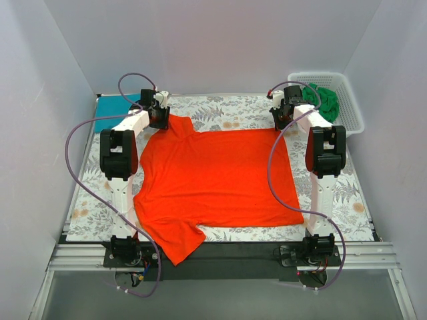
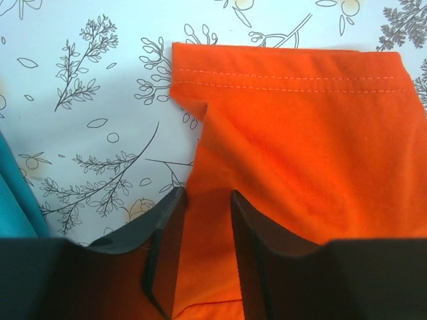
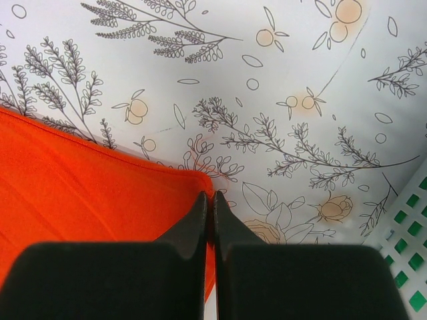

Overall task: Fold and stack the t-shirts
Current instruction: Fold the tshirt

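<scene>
On the floral cloth (image 1: 227,110) that covers the table, the orange-red t-shirt (image 1: 220,177) lies spread out flat, its hem toward the right arm and its two sleeves toward the left arm. The near sleeve reaches past the near edge of the cloth onto the dark strip in front of the arm bases. The far sleeve points toward the far left corner, and the left gripper (image 1: 160,110) is down on it. In the left wrist view the jaws stand partly closed astride a raised fold of that sleeve: orange fabric fills the gap and touches both inner faces, and a crease runs from the fingers (image 2: 257,230) up toward the stitched sleeve edge. A strip of teal shows at the left edge of that view.

The right gripper (image 1: 283,115) is at the far right corner of the shirt. Seen from its wrist, the jaws are pressed together on the hem corner, whose rounded tip ends right at the fingertips, and a thin sliver of orange shows in the seam between them.

The teal t-shirt (image 1: 112,115) lies flat at the far left, just beside the left gripper and partly off the cloth. The green t-shirt (image 1: 325,100) sits crumpled inside the white basket (image 1: 353,117) at the far right corner, near the right gripper but apart from it
</scene>
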Robot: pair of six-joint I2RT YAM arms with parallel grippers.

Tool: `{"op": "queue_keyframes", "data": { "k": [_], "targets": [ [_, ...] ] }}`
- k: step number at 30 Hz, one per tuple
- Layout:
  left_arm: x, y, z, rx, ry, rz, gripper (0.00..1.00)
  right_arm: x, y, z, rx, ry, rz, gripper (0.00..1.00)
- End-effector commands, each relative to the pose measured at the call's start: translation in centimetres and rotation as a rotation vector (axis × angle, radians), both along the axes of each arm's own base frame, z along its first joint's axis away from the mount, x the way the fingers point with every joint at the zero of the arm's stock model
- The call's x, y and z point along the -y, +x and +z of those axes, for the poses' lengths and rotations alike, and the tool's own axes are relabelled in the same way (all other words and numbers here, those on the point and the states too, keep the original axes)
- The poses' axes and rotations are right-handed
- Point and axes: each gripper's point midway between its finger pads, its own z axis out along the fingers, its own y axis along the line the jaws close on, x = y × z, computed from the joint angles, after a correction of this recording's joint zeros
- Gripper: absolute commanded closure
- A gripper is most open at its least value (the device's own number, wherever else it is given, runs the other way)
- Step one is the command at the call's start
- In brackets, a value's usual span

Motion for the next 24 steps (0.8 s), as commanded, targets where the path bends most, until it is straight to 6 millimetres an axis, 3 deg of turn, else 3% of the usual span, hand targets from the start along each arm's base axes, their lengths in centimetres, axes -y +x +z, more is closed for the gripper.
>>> {"op": "queue_keyframes", "data": {
  "k": [1,4,6,12,14,16,17,24],
  "targets": [
    [-0.4,-3.6,-2.2,-0.142,0.029,0.012,0.71,-0.1,-0.2,-0.8,-0.018,0.009,0.010,0.99],
    [-0.7,-2.4,-1.9,-0.114,0.028,0.027,0.86,-0.1,-0.2,-0.5,-0.014,0.008,0.015,0.99],
    [-0.9,-1.0,-0.4,-0.072,0.011,0.033,0.99,0.0,-0.1,0.0,-0.001,0.001,0.025,0.99],
    [-1.0,0.5,4.4,0.043,-0.005,0.012,1.00,0.4,0.4,3.2,0.061,0.012,0.031,0.99],
    [-1.2,0.1,6.2,0.077,-0.014,-0.001,1.00,0.8,0.5,4.6,0.086,0.026,0.028,0.99],
    [-1.2,-0.7,6.3,0.081,-0.012,-0.024,1.00,1.2,0.4,5.4,0.096,0.032,0.024,0.99],
    [-1.3,-0.9,7.8,0.111,-0.015,-0.028,1.00,1.1,0.3,6.2,0.110,0.041,0.029,0.99],
    [-1.1,-3.4,10.2,0.182,-0.019,-0.075,1.00,0.7,-1.1,8.0,0.125,0.068,0.060,0.99]
  ]
}}
